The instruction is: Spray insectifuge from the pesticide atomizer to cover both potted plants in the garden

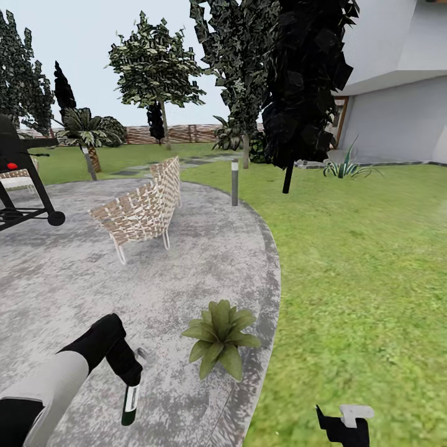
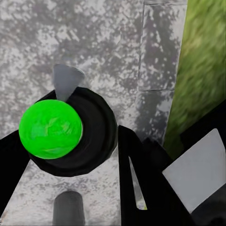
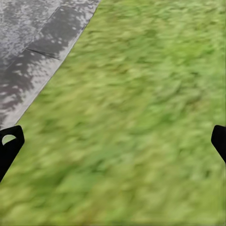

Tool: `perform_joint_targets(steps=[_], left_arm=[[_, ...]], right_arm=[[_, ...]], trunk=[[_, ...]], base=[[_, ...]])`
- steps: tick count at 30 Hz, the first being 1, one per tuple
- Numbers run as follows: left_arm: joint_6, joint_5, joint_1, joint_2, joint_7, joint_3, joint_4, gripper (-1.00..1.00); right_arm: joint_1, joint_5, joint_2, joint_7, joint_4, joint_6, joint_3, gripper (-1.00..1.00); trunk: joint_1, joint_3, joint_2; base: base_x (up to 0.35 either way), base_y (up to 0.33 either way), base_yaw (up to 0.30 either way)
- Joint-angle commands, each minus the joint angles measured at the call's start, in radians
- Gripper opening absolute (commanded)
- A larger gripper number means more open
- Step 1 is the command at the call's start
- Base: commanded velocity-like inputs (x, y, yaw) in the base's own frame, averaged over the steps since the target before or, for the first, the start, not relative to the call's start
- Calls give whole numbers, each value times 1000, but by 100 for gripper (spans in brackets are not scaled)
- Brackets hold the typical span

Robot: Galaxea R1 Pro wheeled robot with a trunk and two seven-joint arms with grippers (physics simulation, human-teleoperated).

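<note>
My left gripper (image 1: pixel 131 377) is shut on the pesticide atomizer (image 1: pixel 130 404), a slim dark green bottle with a pale label that hangs down over the paved patio (image 1: pixel 74 292). In the left wrist view the atomizer (image 2: pixel 51 128) is seen end-on as a bright green disc in a dark ring, between black fingers (image 2: pixel 141 188). One potted plant (image 1: pixel 220 338), a low rosette of broad green leaves, sits near the patio's edge, just right of the bottle. My right gripper (image 1: pixel 343 421) is low over the lawn, open (image 3: pixel 113 146) with only grass between its fingertips.
A woven chair (image 1: pixel 146 211) stands mid-patio and a black wheeled grill (image 1: pixel 22 180) at the left. A short grey post (image 1: pixel 234 182) marks the patio rim. Lawn (image 1: pixel 360 279) spreads right toward a dark tree (image 1: pixel 298 93), a spiky plant (image 1: pixel 344 166) and a house wall (image 1: pixel 397 105).
</note>
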Motion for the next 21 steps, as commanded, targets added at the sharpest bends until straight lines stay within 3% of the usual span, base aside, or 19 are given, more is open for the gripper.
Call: perform_joint_targets(steps=[1, 7, 17, 21], left_arm=[[8, -8, 0, -1, -8, -3, -2, -100], [8, -12, 5, -5, -9, -5, -1, -100], [7, -17, 11, 2, -7, -10, -1, -100], [6, -81, 11, 5, -8, -7, -1, -100]], right_arm=[[0, -10, 0, 5, 0, -3, 6, 100], [0, -12, 0, 6, 0, -3, 6, 100], [0, -12, 0, 5, 0, -3, 6, 100], [0, -11, 1, 5, 0, -3, 6, 100]], trunk=[[0, -1, 0], [0, -1, 0], [0, -1, 0], [0, -1, 0]], base=[[88, 0, 0], [281, 0, -33], [323, 0, -278], [53, 0, -88]])
